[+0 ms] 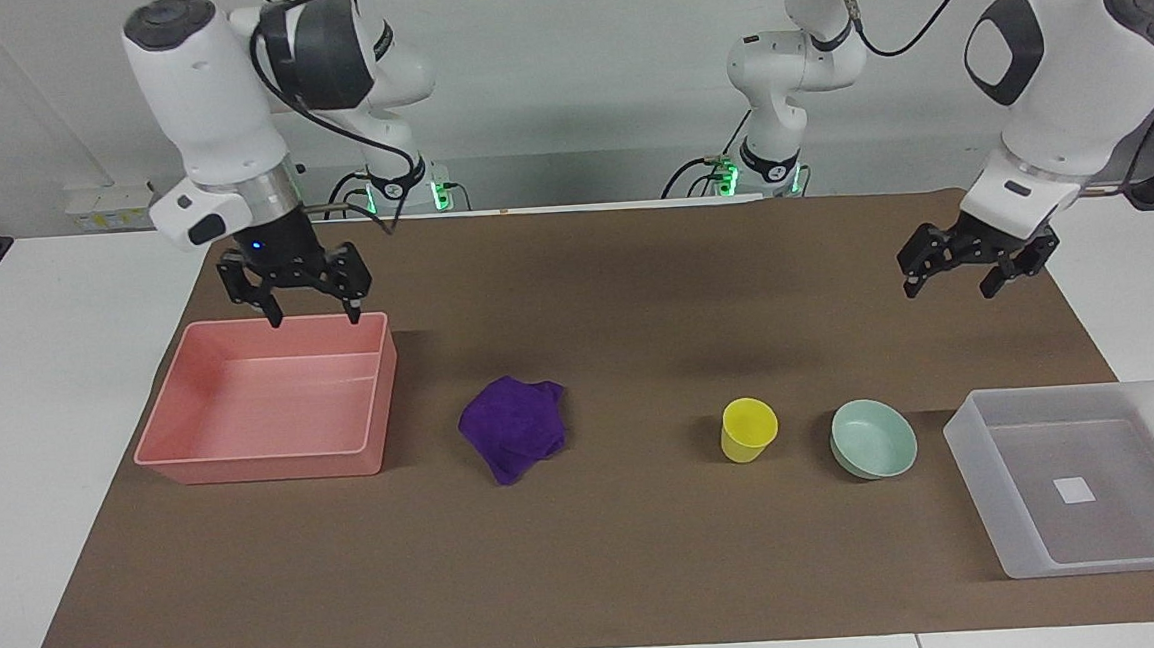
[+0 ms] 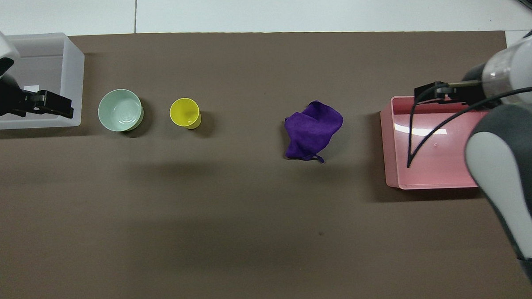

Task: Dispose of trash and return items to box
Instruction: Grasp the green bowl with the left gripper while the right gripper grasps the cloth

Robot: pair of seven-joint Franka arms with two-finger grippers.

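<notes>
Progress: nothing put away yet; every step is left to do.
Purple cloth (image 1: pixel 514 427): lies loose on the brown mat (image 1: pixel 612 562), beside the pink tray (image 1: pixel 255 468).
Yellow cup (image 1: pixel 748 429) and mint bowl (image 1: pixel 874 439): stand side by side on the mat, just outside the translucent box (image 1: pixel 975 450).
Right gripper (image 1: pixel 313 312): spread wide, empty, over the pink tray.
Left gripper (image 1: pixel 952 280): spread wide, empty, raised over the mat toward the box end.

A pink tray (image 1: pixel 266 403) (image 2: pixel 392 149) sat on the brown mat (image 1: pixel 595 283) (image 2: pixel 233 221) toward the right arm's end of the table, open side up and holding nothing. The mat covered most of the white table (image 1: pixel 32 417) (image 2: pixel 287 9), whose bare surface showed along the edges.
</notes>
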